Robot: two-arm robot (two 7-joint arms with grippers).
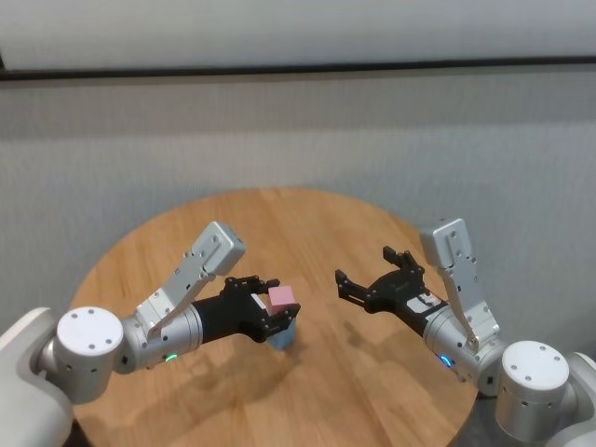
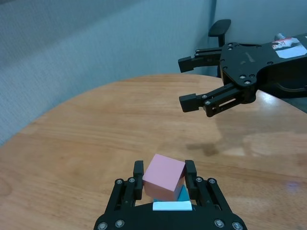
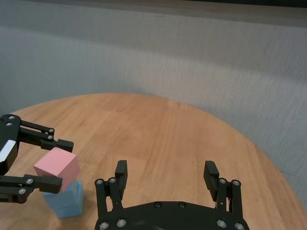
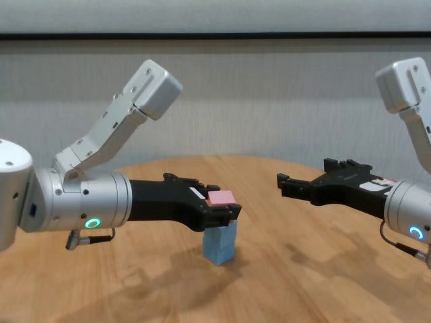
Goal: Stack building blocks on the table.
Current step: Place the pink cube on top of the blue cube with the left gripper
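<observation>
- Head view: my left hand (image 1: 267,301) grips the pink block (image 1: 282,298) by its sides, holding it over a blue block (image 1: 283,334) so the faces can line up for stacking. My right hand (image 1: 370,279) hovers apart, fingers spread and holding nothing.
- Left wrist view: pink block sits slightly twisted between my fingers (image 2: 190,173), so I judge it needs squaring before release.
- Right wrist view: two blue blocks (image 3: 64,200) look already stacked beneath it.
- Chest view: the round plank bench (image 4: 303,269) stands before a plain grey wall (image 4: 269,87).
</observation>
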